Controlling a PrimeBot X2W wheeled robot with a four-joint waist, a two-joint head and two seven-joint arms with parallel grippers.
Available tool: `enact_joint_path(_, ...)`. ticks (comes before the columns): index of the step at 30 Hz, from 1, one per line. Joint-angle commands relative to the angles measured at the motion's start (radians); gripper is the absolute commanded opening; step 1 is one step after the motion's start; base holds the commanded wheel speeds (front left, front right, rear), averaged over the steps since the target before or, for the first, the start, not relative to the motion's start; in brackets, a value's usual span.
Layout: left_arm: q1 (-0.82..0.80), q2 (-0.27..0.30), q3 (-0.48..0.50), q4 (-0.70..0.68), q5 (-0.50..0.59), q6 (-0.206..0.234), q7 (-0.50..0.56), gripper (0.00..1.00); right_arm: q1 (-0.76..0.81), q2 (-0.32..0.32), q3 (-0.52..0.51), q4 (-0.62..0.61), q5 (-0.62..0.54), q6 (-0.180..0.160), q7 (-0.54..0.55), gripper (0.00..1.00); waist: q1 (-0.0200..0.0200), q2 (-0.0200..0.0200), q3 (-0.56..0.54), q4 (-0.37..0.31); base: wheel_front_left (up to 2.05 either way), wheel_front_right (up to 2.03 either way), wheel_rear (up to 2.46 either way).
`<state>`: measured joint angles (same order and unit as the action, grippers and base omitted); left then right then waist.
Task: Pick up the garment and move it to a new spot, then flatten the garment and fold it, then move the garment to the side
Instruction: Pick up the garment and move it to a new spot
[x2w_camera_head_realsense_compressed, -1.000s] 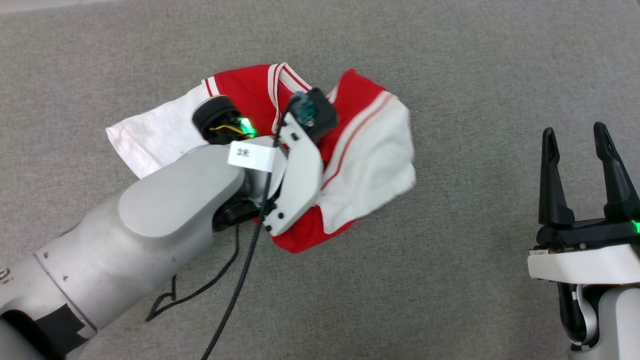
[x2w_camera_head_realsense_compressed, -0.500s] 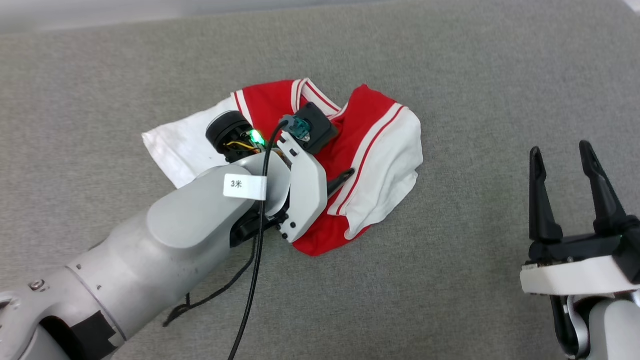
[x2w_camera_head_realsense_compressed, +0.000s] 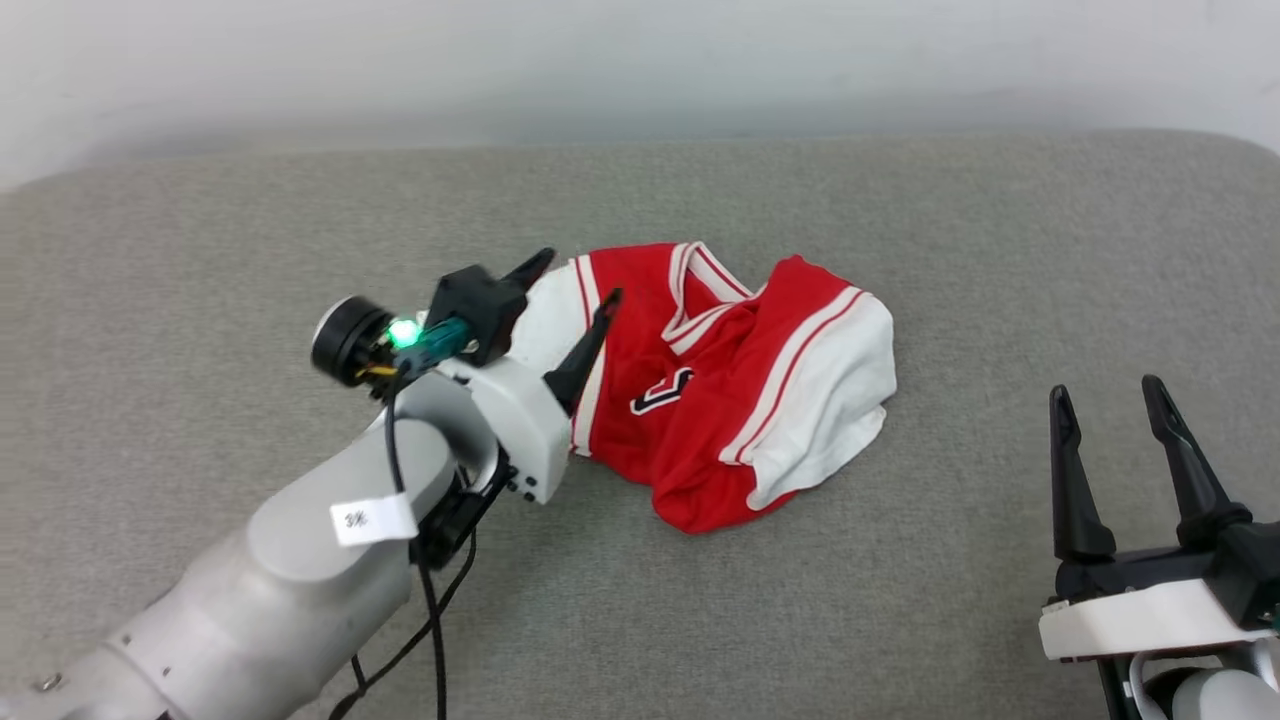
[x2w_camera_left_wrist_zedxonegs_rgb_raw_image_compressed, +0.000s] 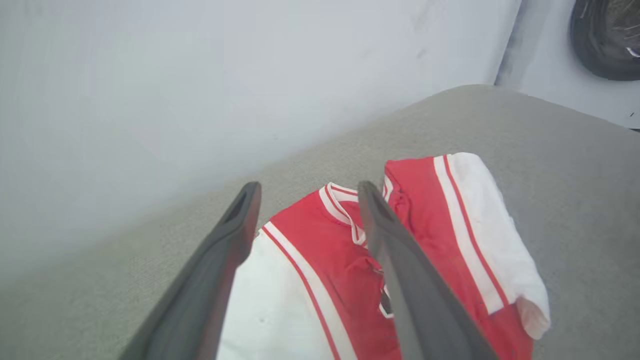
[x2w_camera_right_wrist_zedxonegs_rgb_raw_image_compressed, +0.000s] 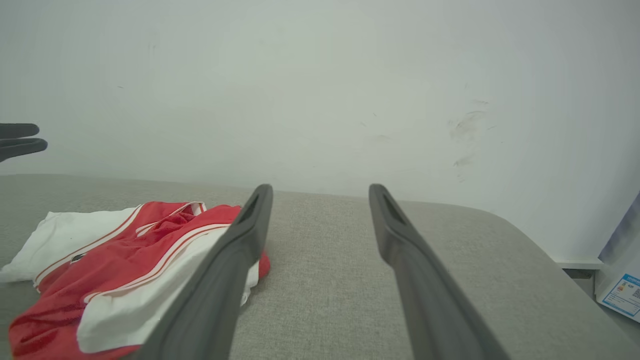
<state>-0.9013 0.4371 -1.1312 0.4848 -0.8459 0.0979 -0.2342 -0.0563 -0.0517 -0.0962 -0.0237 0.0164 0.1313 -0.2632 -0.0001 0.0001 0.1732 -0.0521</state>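
The garment (x2w_camera_head_realsense_compressed: 720, 390), red with white sleeves and striped trim, lies crumpled in a heap on the grey cushion (x2w_camera_head_realsense_compressed: 900, 230), a bit of black lettering showing. My left gripper (x2w_camera_head_realsense_compressed: 578, 278) hovers over its left white sleeve, open, nothing between its fingers. In the left wrist view the open left gripper (x2w_camera_left_wrist_zedxonegs_rgb_raw_image_compressed: 308, 187) frames the collar of the garment (x2w_camera_left_wrist_zedxonegs_rgb_raw_image_compressed: 320, 240) from above. My right gripper (x2w_camera_head_realsense_compressed: 1103, 390) stands open at the lower right, well clear of the cloth. The right wrist view has the right gripper (x2w_camera_right_wrist_zedxonegs_rgb_raw_image_compressed: 321, 189) empty, with the garment (x2w_camera_right_wrist_zedxonegs_rgb_raw_image_compressed: 115, 265) to its left.
A white wall (x2w_camera_head_realsense_compressed: 640, 60) runs along the cushion's far edge. Black cables (x2w_camera_head_realsense_compressed: 435, 620) dangle from my left arm. The cushion's rounded right corner (x2w_camera_right_wrist_zedxonegs_rgb_raw_image_compressed: 525, 235) drops to the floor, where a box with a blue label (x2w_camera_right_wrist_zedxonegs_rgb_raw_image_compressed: 622, 290) stands.
My left gripper has opened, let go of the garment and lifted off toward its left sleeve. The garment now lies loose. The head camera has tilted up, bringing the wall into view.
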Motion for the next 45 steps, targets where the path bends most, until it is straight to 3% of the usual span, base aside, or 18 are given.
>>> enact_joint_path(1,0.050,0.013,0.036,-0.017,0.005,0.041,-0.021,1.00,0.018,0.003,-0.003,0.004,-0.005,-0.001,-0.002,1.00,0.0001,-0.0001,-0.033,0.035,0.00,0.00,0.00)
enact_joint_path(10,0.325,0.064,0.349,-0.217,0.164,0.235,-0.031,1.00,0.058,0.003,-0.013,0.017,0.000,-0.001,-0.002,1.00,0.0001,-0.0001,-0.089,0.093,0.00,0.00,0.00)
enact_joint_path(11,0.325,0.064,0.349,-0.217,0.164,0.235,-0.031,1.00,0.058,0.003,-0.013,0.017,0.000,-0.001,-0.002,1.00,0.0001,-0.0001,-0.089,0.093,0.00,0.00,0.00)
enact_joint_path(18,0.573,0.037,0.597,-0.359,0.337,0.298,-0.031,1.00,0.075,0.002,-0.006,0.025,0.005,-0.001,-0.002,1.00,0.0001,-0.0001,-0.113,0.110,0.00,0.00,0.00)
enact_joint_path(22,0.695,-0.002,0.711,-0.407,0.416,0.288,-0.031,1.00,0.082,0.002,-0.001,0.030,0.007,-0.001,-0.002,1.00,0.0001,-0.0001,-0.124,0.113,0.00,0.00,0.00)
enact_joint_path(28,0.843,-0.083,0.827,-0.437,0.508,0.236,-0.031,1.00,0.101,0.003,-0.003,0.042,0.013,-0.001,-0.002,1.00,0.0001,-0.0001,-0.147,0.115,0.00,0.00,0.00)
enact_joint_path(45,0.982,-0.236,0.961,-0.404,0.708,0.085,-0.031,1.00,0.138,0.002,0.005,0.092,0.037,-0.001,-0.002,1.00,0.0001,-0.0001,-0.179,0.113,0.00,0.00,0.00)
